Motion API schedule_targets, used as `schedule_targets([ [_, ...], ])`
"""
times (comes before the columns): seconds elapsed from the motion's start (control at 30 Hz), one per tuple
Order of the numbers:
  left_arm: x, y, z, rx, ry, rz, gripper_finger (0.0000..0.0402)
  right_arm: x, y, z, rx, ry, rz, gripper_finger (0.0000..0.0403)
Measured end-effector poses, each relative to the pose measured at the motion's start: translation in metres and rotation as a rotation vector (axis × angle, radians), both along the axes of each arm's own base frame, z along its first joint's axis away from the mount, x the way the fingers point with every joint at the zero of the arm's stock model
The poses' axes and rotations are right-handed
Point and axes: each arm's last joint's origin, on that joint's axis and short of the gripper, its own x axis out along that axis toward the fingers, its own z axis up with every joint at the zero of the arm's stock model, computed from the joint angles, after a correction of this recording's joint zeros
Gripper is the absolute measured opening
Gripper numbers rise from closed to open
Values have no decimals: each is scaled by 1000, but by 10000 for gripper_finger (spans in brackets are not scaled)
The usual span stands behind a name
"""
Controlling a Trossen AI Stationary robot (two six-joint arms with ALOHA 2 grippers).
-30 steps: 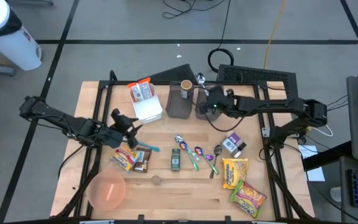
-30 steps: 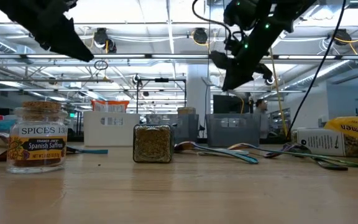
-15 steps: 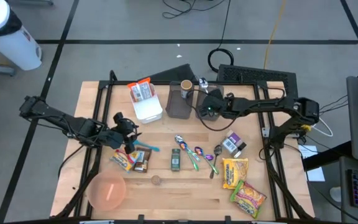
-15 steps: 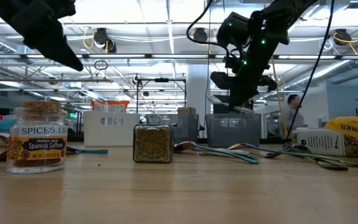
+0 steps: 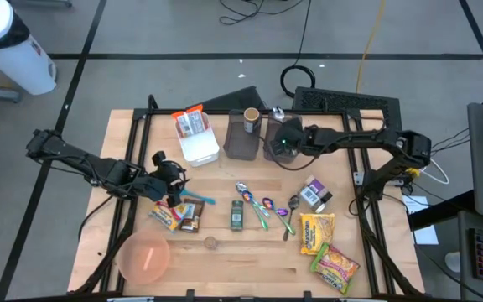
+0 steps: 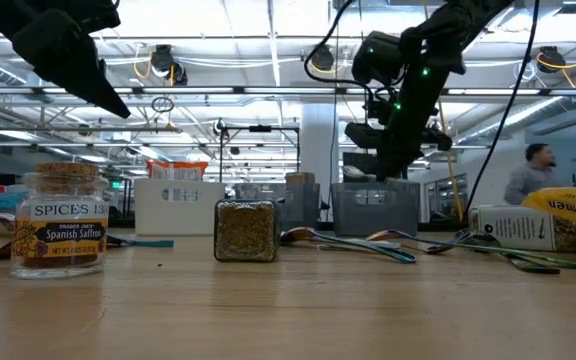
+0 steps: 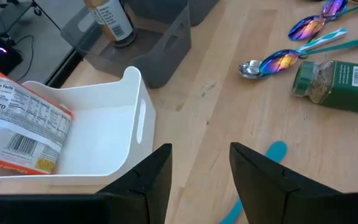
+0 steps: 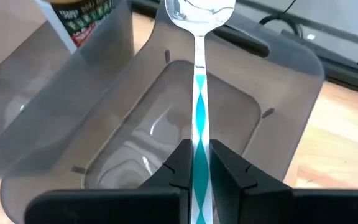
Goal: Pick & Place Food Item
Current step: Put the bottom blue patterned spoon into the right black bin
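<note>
My right gripper (image 8: pixel 197 165) is shut on a spoon (image 8: pixel 199 81) with a teal-striped handle. It holds the spoon over the open top of a translucent grey bin (image 8: pixel 278 93) at the table's far middle (image 5: pixel 277 149). The spoon's bowl (image 5: pixel 277 111) points toward the far edge. A second grey bin (image 5: pixel 241 141) beside it has a jar (image 5: pixel 251 116) standing in it. My left gripper (image 7: pixel 197 174) is open and hovers above the left part of the table (image 5: pixel 174 180), with nothing between its fingers. Snack packs (image 5: pixel 174 215) lie flat on the table just nearer than it. My right gripper pinches the spoon's teal handle (image 8: pixel 199 134) between its two fingers, well back from the bowl. The fingers slant down from the table's right and lie along the handle. The spoon sticks out ahead of them, bowl (image 8: pixel 197 12) foremost, clear of the bin.
A white bin (image 7: pixel 98 134) holds an orange packet (image 7: pixel 17 124). Loose spoons (image 5: pixel 262 208), a green spice jar (image 5: pixel 236 216), a small box (image 5: pixel 314 195), two ramen packs (image 5: pixel 317 232), a pink bowl (image 5: pixel 145 257) and a saffron jar (image 6: pixel 60 220) lie across the table's near half.
My right gripper has sunk toward the grey bin with the spoon and tipped further downward. My left gripper has stayed in place and turned at the wrist.
</note>
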Motion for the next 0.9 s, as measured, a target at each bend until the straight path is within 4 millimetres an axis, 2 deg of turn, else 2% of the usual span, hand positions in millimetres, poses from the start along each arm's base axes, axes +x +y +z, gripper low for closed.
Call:
schedule_targets([
  [0.43,1,0,1,-6,-17,6,170,-8,-20,-1,63,0,26,19],
  [0.9,9,0,8,-8,-105,-7,170,-6,-21,-5,79,21,63,19],
])
